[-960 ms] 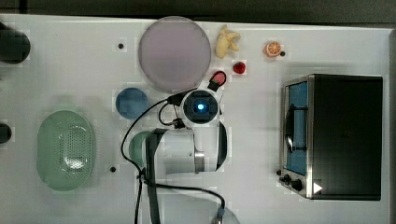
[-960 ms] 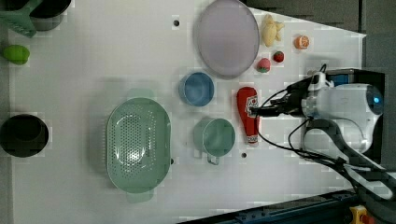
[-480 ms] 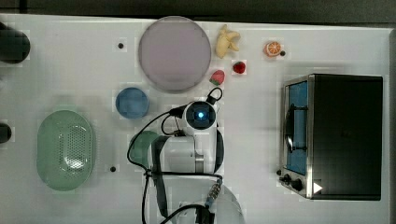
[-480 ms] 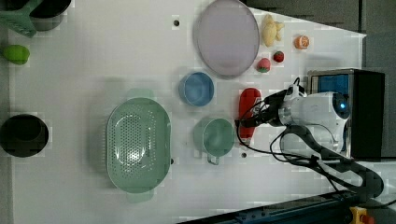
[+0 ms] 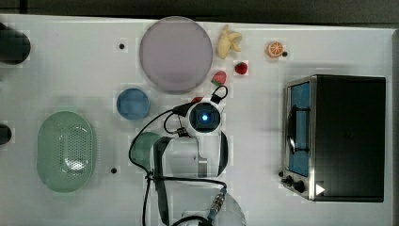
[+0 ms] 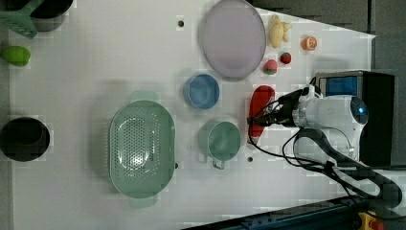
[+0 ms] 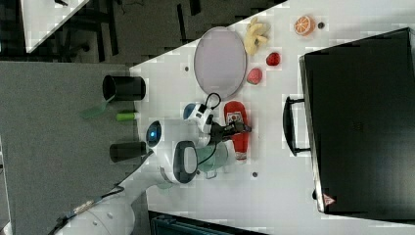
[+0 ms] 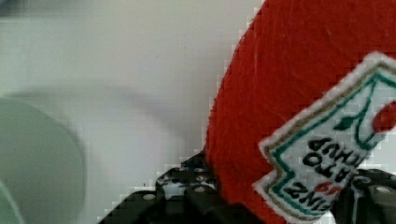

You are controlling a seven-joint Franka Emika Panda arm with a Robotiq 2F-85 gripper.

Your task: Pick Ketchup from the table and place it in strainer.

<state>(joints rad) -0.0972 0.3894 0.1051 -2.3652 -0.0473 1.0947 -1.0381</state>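
The Ketchup (image 6: 261,101), a red bottle with a white label, is just being lifted off the white table between the blue bowl and the toaster oven. It also shows in the right view (image 7: 236,116), and its label is close up in the wrist view (image 8: 289,93). My gripper (image 6: 261,120) is down over its middle, one finger on each side, shut on the bottle (image 7: 240,129). A black finger (image 8: 187,189) presses its red side. The strainer (image 6: 141,148), a pale green perforated oval basket, stands empty far toward the left view's left and the top view's left (image 5: 66,150).
A green mug (image 6: 219,140) stands right beside the Ketchup, with a blue bowl (image 6: 201,91) and a greyish-pink plate (image 6: 232,38) nearby. Strawberries (image 6: 270,67), a banana (image 5: 228,41) and an orange slice (image 5: 275,49) lie beyond. A toaster oven (image 5: 339,136) is close by. A black cup (image 6: 24,139) sits past the strainer.
The arm has come down over the Ketchup, moving toward the top view's bottom. The fingers have narrowed from wide open onto the bottle's sides. The bottle has shifted a little toward the left view's right and top.
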